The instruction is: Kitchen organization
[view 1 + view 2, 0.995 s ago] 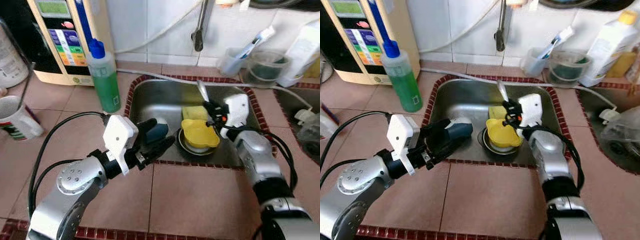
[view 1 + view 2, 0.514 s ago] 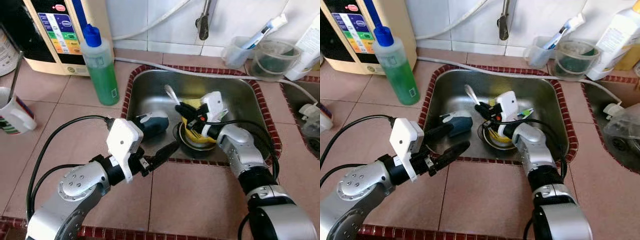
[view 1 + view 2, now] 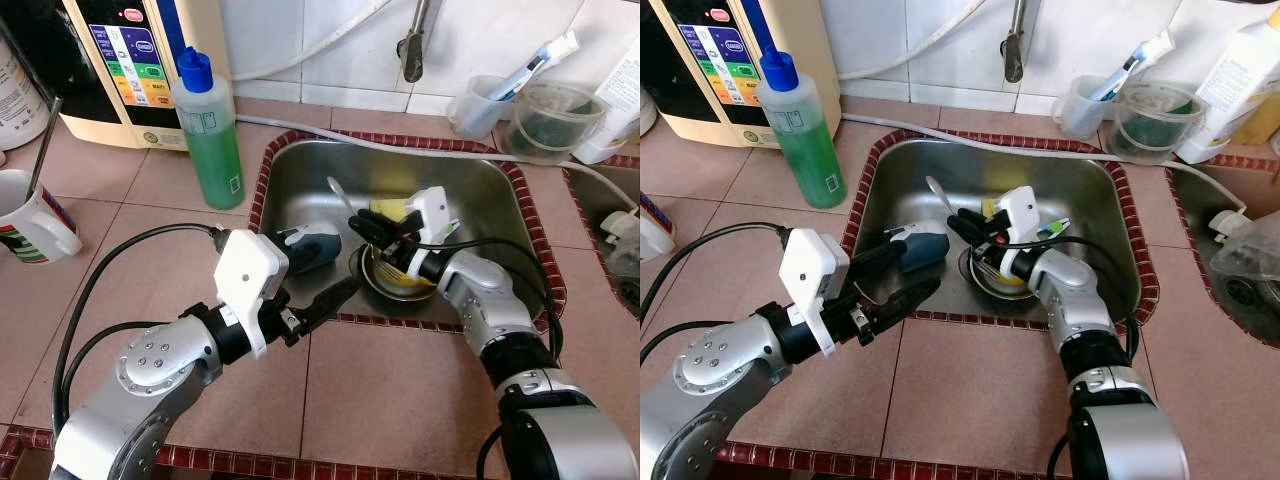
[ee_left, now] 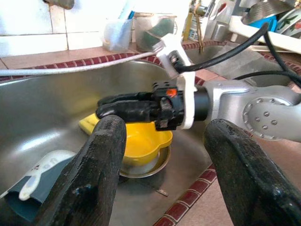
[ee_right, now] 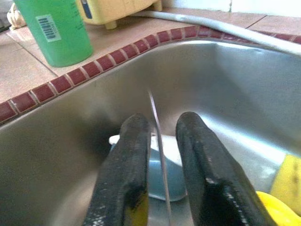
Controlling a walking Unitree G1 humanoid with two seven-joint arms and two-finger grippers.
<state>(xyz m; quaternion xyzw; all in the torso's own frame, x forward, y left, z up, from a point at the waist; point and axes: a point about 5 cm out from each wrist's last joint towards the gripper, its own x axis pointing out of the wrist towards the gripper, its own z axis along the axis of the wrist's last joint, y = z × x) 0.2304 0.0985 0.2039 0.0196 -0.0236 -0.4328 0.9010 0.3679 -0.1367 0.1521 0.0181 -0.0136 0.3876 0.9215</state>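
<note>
Right gripper (image 3: pixel 965 225): it is low inside the sink, above the yellow bowl. The two black fingers (image 5: pixel 127 188) stand close to each other and a thin metal spoon (image 3: pixel 339 193) is held between them. In the right wrist view the handle is a narrow line in the gap.
Thin metal spoon: its handle end points up and toward the back wall of the sink, away from the gripper.
Left gripper (image 3: pixel 325 285): it hovers at the front edge of the sink, near the teal object. The fingers (image 4: pixel 99 174) are spread wide and hold nothing.
Yellow plastic bowl (image 4: pixel 141 141): it sits in a round steel dish (image 4: pixel 150 165) over the middle of the sink floor, under the right gripper.
Yellow sponge (image 3: pixel 392 209): it lies just behind the bowl.
Teal and white object (image 3: pixel 312 245): it lies on the sink floor, left of the bowl and close to the upper finger of the left gripper.
Stainless steel sink (image 3: pixel 1080 190): it is set into a counter of pinkish tiles with a dark red tile border (image 3: pixel 970 322).
Green soap bottle with blue cap (image 3: pixel 208 135): it stands upright on the counter, left of the sink.
White mug (image 3: pixel 35 222): it is on the far left of the counter.
Clear plastic containers (image 3: pixel 1140 120): they stand behind the sink on the right, near the wall.
</note>
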